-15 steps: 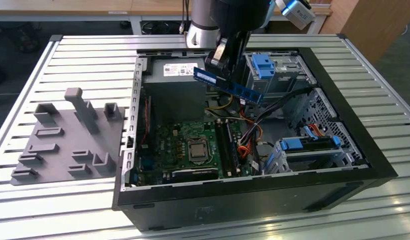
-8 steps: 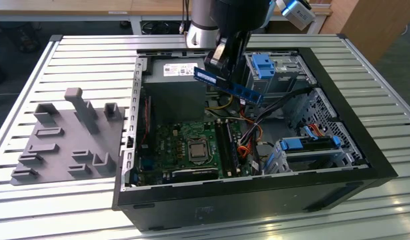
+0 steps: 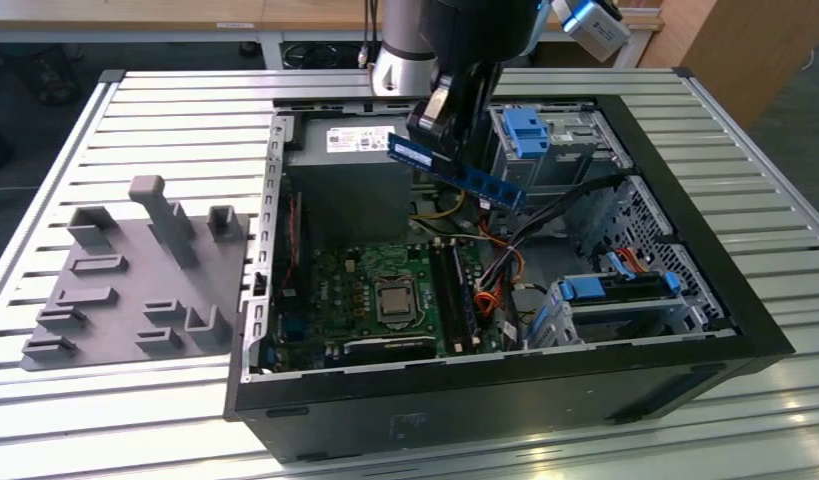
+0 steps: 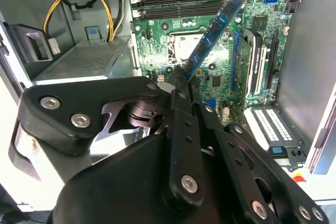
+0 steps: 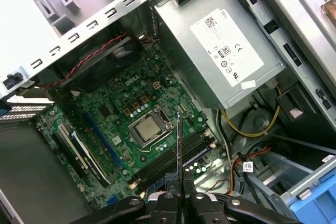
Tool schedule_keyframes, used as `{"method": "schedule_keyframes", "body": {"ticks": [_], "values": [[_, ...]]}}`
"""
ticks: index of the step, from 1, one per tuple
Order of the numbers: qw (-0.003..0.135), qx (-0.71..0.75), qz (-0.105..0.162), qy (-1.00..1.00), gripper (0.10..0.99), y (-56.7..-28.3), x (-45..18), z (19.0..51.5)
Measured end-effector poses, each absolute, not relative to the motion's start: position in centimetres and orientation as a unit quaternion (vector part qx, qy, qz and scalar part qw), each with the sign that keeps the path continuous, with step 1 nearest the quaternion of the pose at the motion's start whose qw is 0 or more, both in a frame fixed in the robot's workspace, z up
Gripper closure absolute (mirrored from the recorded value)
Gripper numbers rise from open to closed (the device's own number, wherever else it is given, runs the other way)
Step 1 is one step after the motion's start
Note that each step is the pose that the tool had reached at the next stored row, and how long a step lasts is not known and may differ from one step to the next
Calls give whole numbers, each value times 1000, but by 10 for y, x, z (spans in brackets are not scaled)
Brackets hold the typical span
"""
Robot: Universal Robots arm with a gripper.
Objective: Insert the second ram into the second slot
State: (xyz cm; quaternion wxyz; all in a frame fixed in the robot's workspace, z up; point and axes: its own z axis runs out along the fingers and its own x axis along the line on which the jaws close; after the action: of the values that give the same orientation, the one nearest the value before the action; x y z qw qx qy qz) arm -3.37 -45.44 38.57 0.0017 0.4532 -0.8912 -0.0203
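End effector pinches the second ram near its middle, stick slanting out above the motherboard

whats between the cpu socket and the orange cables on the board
The long dark memory slots run between the cpu socket and the orange cables, seen in the exterior view.

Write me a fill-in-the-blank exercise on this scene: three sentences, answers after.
1. The hand is shut on the second ram, a long stick of ____ colour.
2. The second ram hangs ____ the motherboard, not seated in any slot.
3. In the exterior view, the grey fixture lies outside the computer case, on that view's ____.
Missing words: blue; above; left.
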Motion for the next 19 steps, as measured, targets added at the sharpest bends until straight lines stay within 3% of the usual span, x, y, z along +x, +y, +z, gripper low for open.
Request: {"method": "schedule_keyframes", "body": {"ticks": [19], "values": [[1,434,-20,-901,949,-454,-34,386]]}}
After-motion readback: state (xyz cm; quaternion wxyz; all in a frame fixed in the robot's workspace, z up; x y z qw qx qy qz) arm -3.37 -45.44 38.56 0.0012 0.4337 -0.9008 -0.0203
